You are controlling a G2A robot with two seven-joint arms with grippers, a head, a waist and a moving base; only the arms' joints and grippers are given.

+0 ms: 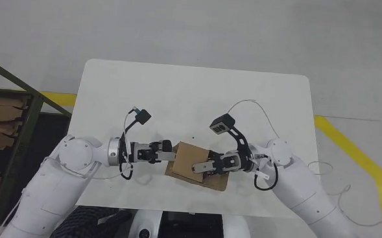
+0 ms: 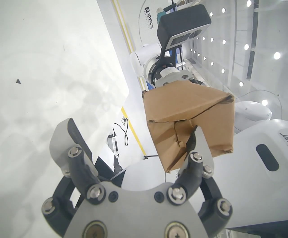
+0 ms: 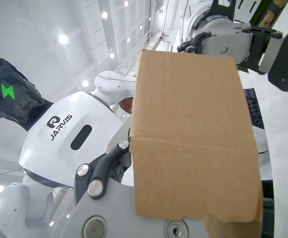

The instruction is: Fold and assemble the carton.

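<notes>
Brown carton, partly folded, is held in the right pincer. One pale finger lies across the carton's top face. The other finger is hidden under the cardboard, so the grip is judged from that finger and from the carton sitting hard against the pincer's base in the right wrist view, where a flat panel with a crease line covers the fingers. The end of the carton facing away from the right pincer shows folded flaps meeting at a seam, with a scuffed corner. The left pincer is directly opposite, on the far side of the carton from the right pincer, with its jaws spread wide and nothing between them. One of its fingers overlaps the folded end of the carton; contact cannot be confirmed. Its other finger is well clear of the cardboard. The white tabletop lies below both pincers, which sit close to its front edge. A thin white cable loops over the tabletop beyond the right pincer. Off the tabletop, out past the left pincer's arm, a dark crate holds flat cardboard pieces. A yellow floor line runs out past the right pincer's arm.
</notes>
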